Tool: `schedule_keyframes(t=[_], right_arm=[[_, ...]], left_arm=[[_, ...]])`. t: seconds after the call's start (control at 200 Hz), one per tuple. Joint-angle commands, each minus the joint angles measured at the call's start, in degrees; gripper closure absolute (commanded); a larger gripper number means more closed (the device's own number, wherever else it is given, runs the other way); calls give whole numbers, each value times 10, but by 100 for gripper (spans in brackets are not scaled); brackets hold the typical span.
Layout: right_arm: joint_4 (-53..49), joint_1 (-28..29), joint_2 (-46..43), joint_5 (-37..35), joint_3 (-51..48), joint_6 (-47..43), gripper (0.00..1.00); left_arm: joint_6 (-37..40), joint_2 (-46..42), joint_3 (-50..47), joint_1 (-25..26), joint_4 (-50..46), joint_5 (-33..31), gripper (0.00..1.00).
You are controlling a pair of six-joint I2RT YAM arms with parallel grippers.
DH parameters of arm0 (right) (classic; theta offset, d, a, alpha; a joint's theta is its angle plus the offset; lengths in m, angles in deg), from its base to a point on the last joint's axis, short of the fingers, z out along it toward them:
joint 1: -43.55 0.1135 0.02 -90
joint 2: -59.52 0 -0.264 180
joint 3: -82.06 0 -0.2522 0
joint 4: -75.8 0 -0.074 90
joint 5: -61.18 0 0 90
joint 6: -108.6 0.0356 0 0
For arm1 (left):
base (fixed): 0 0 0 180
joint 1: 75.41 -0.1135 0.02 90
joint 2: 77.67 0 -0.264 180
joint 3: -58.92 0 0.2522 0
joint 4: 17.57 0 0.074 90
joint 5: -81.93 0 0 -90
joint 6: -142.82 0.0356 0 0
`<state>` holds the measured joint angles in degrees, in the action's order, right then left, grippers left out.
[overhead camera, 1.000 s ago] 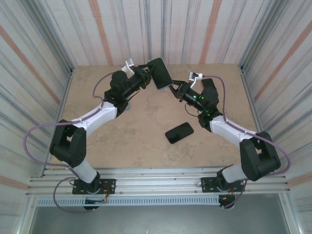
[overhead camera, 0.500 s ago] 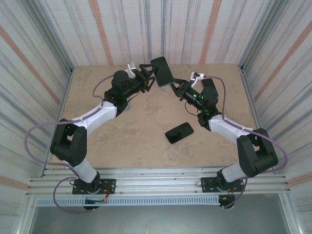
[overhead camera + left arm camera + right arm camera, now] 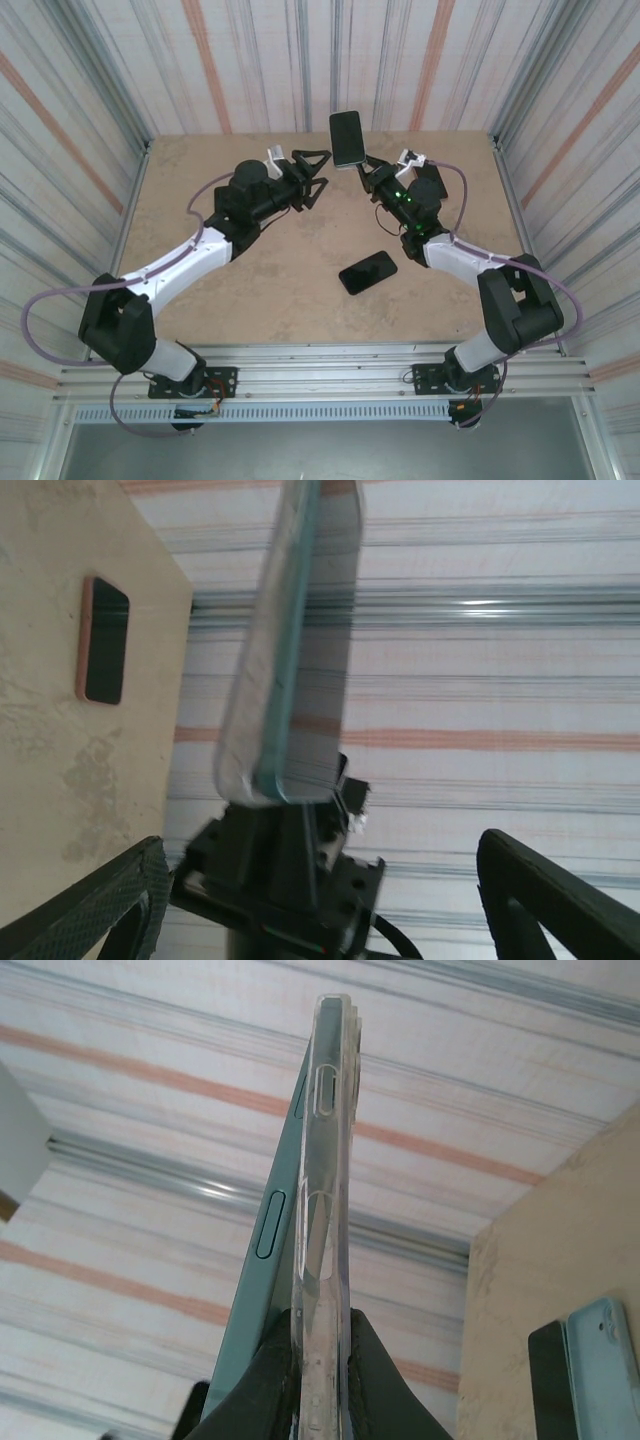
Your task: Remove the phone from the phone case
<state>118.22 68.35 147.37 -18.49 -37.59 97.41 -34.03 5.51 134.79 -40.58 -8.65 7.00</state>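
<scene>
The phone case (image 3: 327,1140) is clear and stands upright, seen edge-on, with my right gripper (image 3: 320,1355) shut on its lower edge. The teal phone (image 3: 268,1260) leans away from the case on the left side, partly out of it. From above, the phone and case (image 3: 347,138) stand high over the table's far middle, above my right gripper (image 3: 362,170). My left gripper (image 3: 318,178) is open just left of them and touches nothing. In the left wrist view its fingers (image 3: 115,905) are spread wide either side of the cased phone (image 3: 290,650).
A second phone (image 3: 367,272) with a dark screen lies flat on the tan table (image 3: 250,290), near the right arm; the left wrist view has it as (image 3: 103,640). Striped walls close in the table on three sides.
My left gripper has let go of the phone, opened wide and drawn back. My right gripper has lowered the cased phone and turned it more upright.
</scene>
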Motion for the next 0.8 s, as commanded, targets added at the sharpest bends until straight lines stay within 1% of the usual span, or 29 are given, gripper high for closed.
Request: schedule_keyframes(t=[0.0, 0.225, 0.316, 0.611, 0.797], right_arm=[[71, 14, 8, -48, 11, -27, 100], [90, 34, 29, -61, 18, -32, 100], [94, 39, 33, -63, 18, -35, 100], [102, 46, 32, -64, 17, -33, 100], [104, 48, 28, -63, 8, -31, 100]], left_arm=[[-12, -11, 13, 13, -14, -30, 22], [-35, 26, 44, 23, 17, -20, 33], [-31, 34, 52, 25, 23, -18, 37], [-23, 45, 51, 24, 11, -16, 40], [-17, 51, 53, 24, 9, -27, 43]])
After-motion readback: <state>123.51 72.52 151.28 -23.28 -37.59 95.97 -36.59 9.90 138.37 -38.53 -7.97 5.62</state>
